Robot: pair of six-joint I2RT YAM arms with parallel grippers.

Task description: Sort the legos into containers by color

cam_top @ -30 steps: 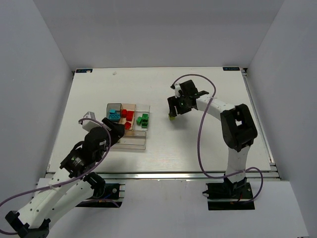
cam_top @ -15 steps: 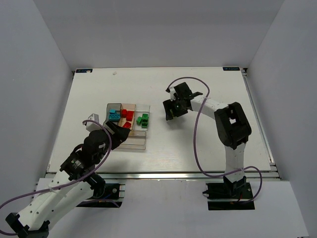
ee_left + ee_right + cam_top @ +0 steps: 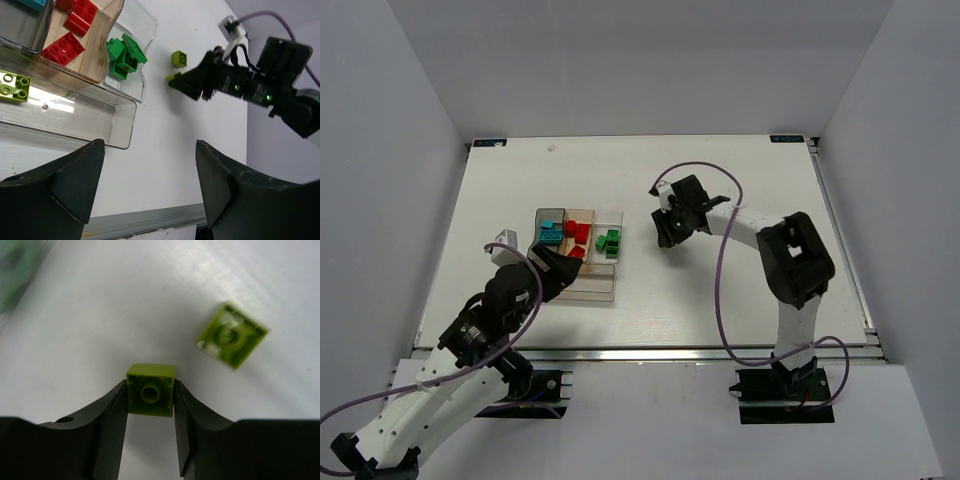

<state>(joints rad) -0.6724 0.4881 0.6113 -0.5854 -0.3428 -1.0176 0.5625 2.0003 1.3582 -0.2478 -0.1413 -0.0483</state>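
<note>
Right of the tray of containers (image 3: pixel 588 294), pinching a lime lego (image 3: pixel 151 390) in the clenched right gripper (image 3: pixel 666 236), close to the white counter (image 3: pixel 720 290), with a second lime lego (image 3: pixel 231 334) lying loose just beside. At the tray's near edge, hovering with the left gripper (image 3: pixel 150 190) spread wide, grasping nothing. Inside the tray, lying sorted: red legos (image 3: pixel 70 35) in its middle tan bin (image 3: pixel 100 41), green legos (image 3: pixel 124 56) at its right end, cyan legos (image 3: pixel 551 231) at its left end, another lime lego (image 3: pixel 14 85) along its near side.

We see bright, even, diffuse light on the white worktop (image 3: pixel 720 290); shadows are faint and soft. Glare streaks the clear containers (image 3: pixel 131 107) in the left wrist view. The right wrist view's top-left corner is blurred.
</note>
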